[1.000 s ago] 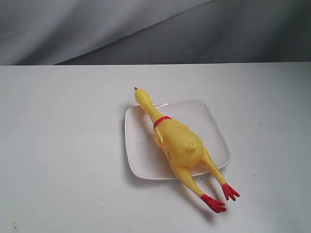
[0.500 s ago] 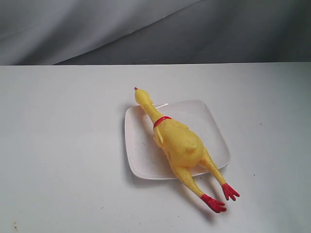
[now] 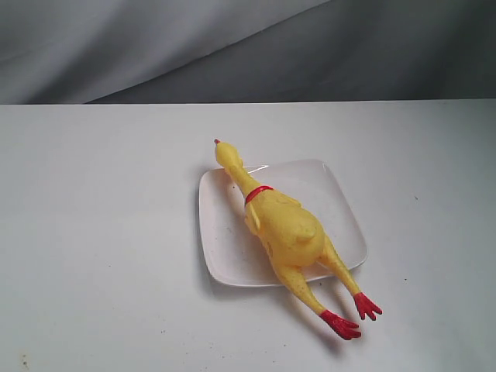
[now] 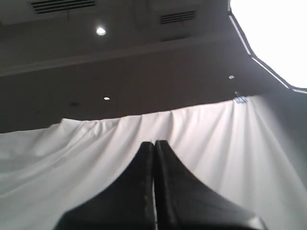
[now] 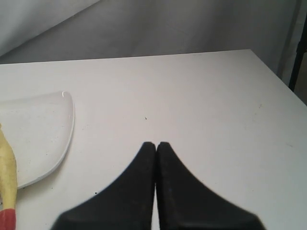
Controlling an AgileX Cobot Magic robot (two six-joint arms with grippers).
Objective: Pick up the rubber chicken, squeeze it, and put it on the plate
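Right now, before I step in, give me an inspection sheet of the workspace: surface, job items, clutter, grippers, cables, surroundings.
Surface: white table, no spills seen.
Job's things: rubber chicken lies body on the white square plate; head past the far rim, red feet on the table past the near rim.
Clutter: nothing seen.
Grippers: left gripper shut, empty, aimed up at a white drape; right gripper shut, empty, over bare table, apart from the plate.
Cables: nothing seen.
Surroundings: grey cloth backdrop behind the table.
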